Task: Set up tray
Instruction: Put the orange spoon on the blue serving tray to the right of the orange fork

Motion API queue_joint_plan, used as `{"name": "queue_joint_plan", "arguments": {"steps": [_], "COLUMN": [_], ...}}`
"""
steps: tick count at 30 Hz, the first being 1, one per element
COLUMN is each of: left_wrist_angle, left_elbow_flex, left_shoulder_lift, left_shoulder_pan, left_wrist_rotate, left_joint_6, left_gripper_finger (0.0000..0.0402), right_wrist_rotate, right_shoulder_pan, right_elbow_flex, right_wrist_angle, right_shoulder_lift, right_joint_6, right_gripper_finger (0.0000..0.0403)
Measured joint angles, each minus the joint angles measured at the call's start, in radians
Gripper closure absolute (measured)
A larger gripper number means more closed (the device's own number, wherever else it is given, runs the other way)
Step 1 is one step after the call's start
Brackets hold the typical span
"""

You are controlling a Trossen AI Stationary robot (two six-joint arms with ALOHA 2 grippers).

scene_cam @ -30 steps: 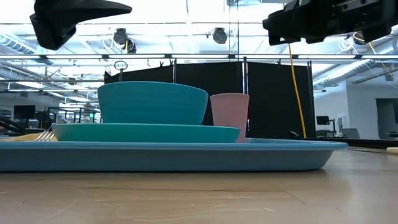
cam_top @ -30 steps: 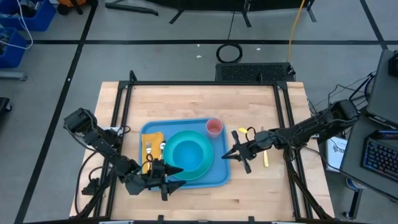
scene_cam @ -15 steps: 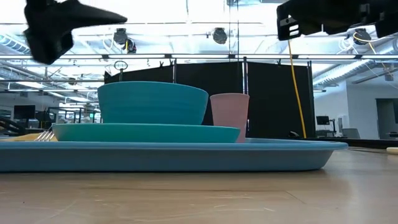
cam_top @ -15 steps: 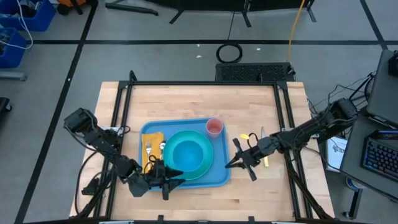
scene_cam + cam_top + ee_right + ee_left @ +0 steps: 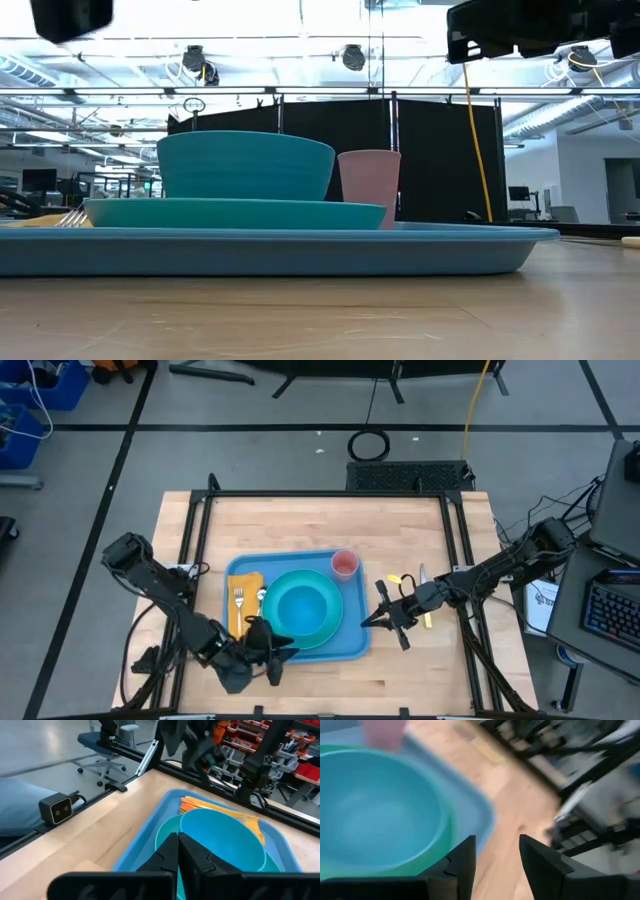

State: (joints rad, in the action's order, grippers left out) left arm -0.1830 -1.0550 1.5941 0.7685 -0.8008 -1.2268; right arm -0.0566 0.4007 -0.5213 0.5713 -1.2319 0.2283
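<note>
One tray | wooden table | left gripper parted, empty | right gripper clenched

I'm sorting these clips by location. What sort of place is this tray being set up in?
Probably a robotics lab or workshop, not a dining room. The tray sits on a framed wooden workbench, with black partition screens, parts shelving and an office chair around it.

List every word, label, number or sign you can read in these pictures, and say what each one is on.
None can be read.
Tray, bowl, plate, pink cup and orange napkin: plain, no printing shows.
White sheet past the table's right edge: dark marks, too small to read.
Keyboard at far right: key legends too small to read.
Storage bins in the right wrist view: any labels too blurred to read.
</note>
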Motion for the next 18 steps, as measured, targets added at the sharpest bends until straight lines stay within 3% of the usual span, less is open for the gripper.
{"name": "queue_joint_plan", "arguments": {"steps": [4,8,11,15,18], "left_wrist_angle": [-0.518,-0.845,-0.958,-0.957,-0.952], "left_elbow_flex": [-0.19,-0.254,-0.23,-0.215,-0.215], "left_shoulder_lift": [0.025,0.067,0.117,0.18,0.21], "left_shoulder_pan": [-0.006,-0.033,-0.072,-0.086,-0.107], "left_wrist_rotate": [0.072,0.236,0.436,0.46,0.532], "left_joint_6": [-0.247,-0.455,-0.559,-0.554,-0.521], "left_gripper_finger": [0.0261,0.0271,0.0272,0.0272,0.0273], "right_wrist_rotate": [0.001,0.002,0.004,0.005,0.005], "right_shoulder_pan": [0.0,0.0,0.0,0.0,0.0], "right_elbow_flex": [0.0,0.0,0.0,0.0,0.0], "right_wrist_angle": [0.0,0.0,-0.003,-0.006,-0.006], "right_shoulder_lift": [0.0,0.0,0.0,0.0,0.0], "right_joint_6": [0.0,-0.004,-0.004,-0.004,-0.004], "right_gripper_finger": [0.0403,0.0403,0.0403,0.0403,0.0403]}}
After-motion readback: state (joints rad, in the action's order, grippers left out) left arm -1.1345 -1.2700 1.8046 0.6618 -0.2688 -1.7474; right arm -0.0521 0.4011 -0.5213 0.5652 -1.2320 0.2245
